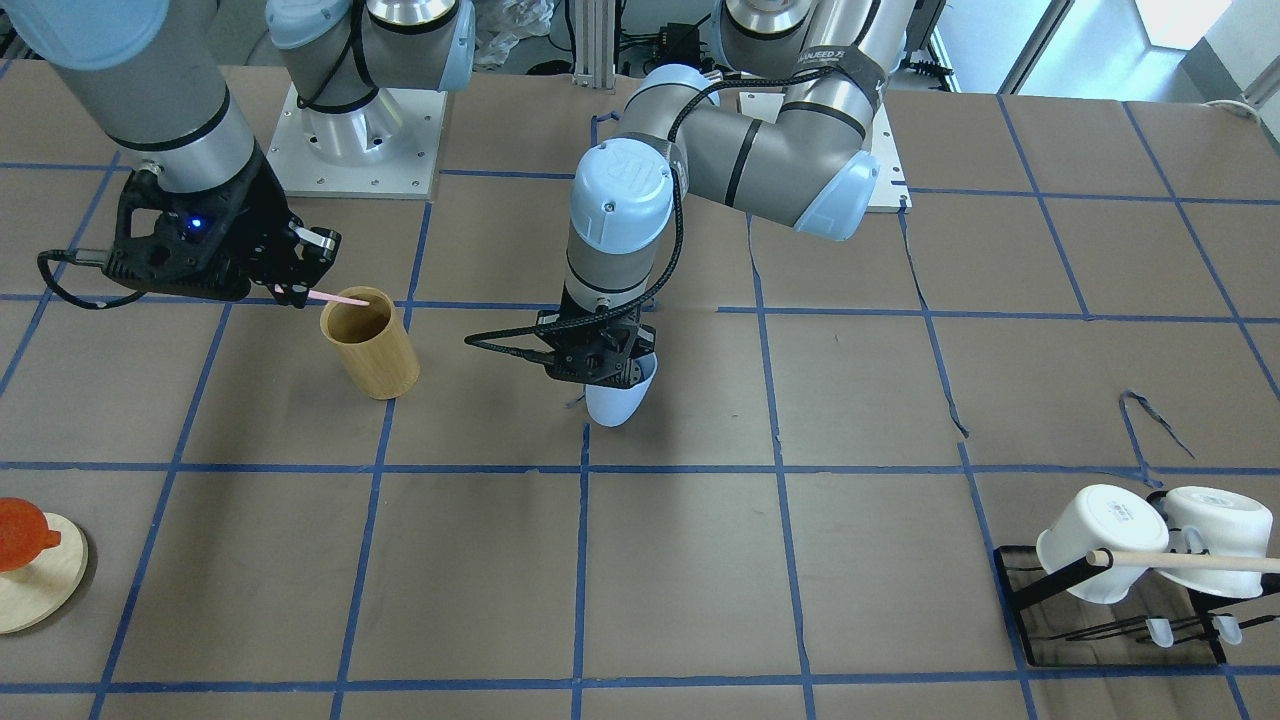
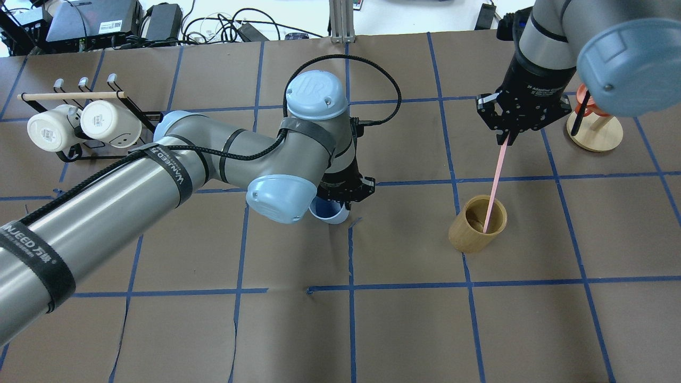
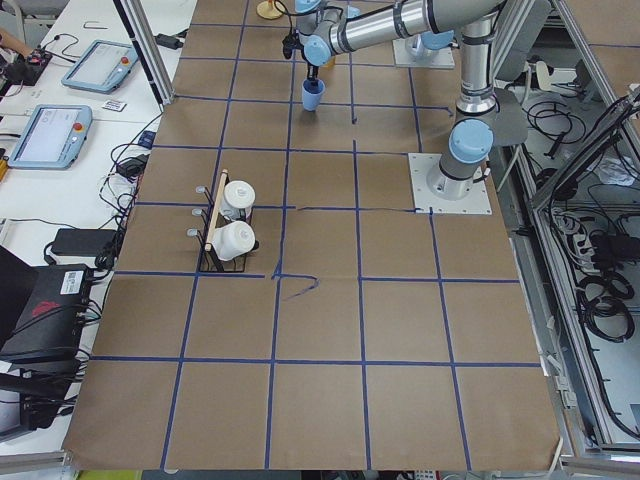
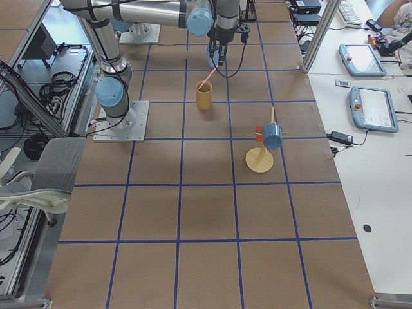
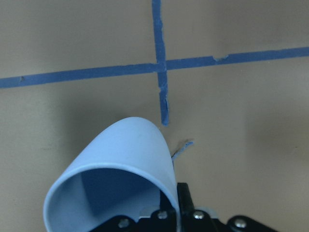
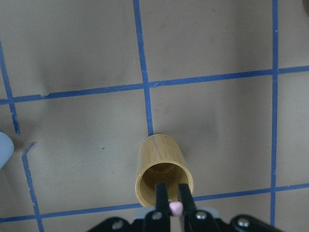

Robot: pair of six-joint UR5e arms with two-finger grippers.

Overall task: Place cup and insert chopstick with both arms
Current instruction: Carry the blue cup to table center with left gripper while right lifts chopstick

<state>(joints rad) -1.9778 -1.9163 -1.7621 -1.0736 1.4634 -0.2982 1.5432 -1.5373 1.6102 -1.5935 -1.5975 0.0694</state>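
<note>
The light blue cup [image 1: 619, 399] hangs tilted in my left gripper [image 1: 598, 377], which is shut on its rim just above the table; the cup also shows in the overhead view [image 2: 326, 211] and the left wrist view [image 5: 120, 174]. My right gripper [image 2: 505, 139] is shut on the upper end of a pale pink chopstick [image 2: 495, 182], whose lower end reaches down into the tan wooden cylinder [image 2: 478, 224]. In the right wrist view the chopstick's end [image 6: 175, 208] sits between the fingers, straight above the cylinder's mouth [image 6: 163, 174]. In the front view the chopstick [image 1: 340, 298] crosses the cylinder's rim [image 1: 368, 344].
A black rack [image 1: 1110, 610] with two white mugs [image 1: 1100, 540] and a beige wooden rod [image 1: 1190, 561] stands on my left side. A round wooden stand [image 1: 35, 570] with an orange piece [image 1: 20, 532] stands on my right side. Blue tape lines grid the brown table.
</note>
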